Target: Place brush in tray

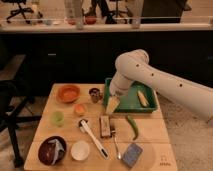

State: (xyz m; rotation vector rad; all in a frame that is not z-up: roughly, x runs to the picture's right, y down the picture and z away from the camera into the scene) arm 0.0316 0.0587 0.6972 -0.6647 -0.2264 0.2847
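Camera view, looking down on a wooden table point(155, 140) in front of a dark counter.

Containers, back row:
- Green tray point(135, 109) at back right of table. One pale yellow oblong item point(142, 98) inside, toward the right wall; kind not made out.
- Orange bowl point(68, 93) at back left; contents not discernible.
- Small dark cup point(94, 94) between orange bowl and tray, upright.

Containers, middle and front:
- Small orange cup point(79, 109) and pale green cup point(57, 117) on the left side, apart from each other.
- Dark red bowl point(52, 150) at front left, something pale lying in it.
- White bowl point(80, 150) just beside the dark red one.

Brush point(93, 139): flat on the table, outside the tray. Round head near the orange cup, handle running diagonally toward the front edge, between white bowl and brown block point(104, 126).

Loose on the table: fork point(115, 145), green pepper point(132, 127), blue-grey sponge point(132, 155).

Gripper point(112, 105): pointing down at the tray's front left corner, beside the dark cup. Spread wide, holding nothing, away from the brush.
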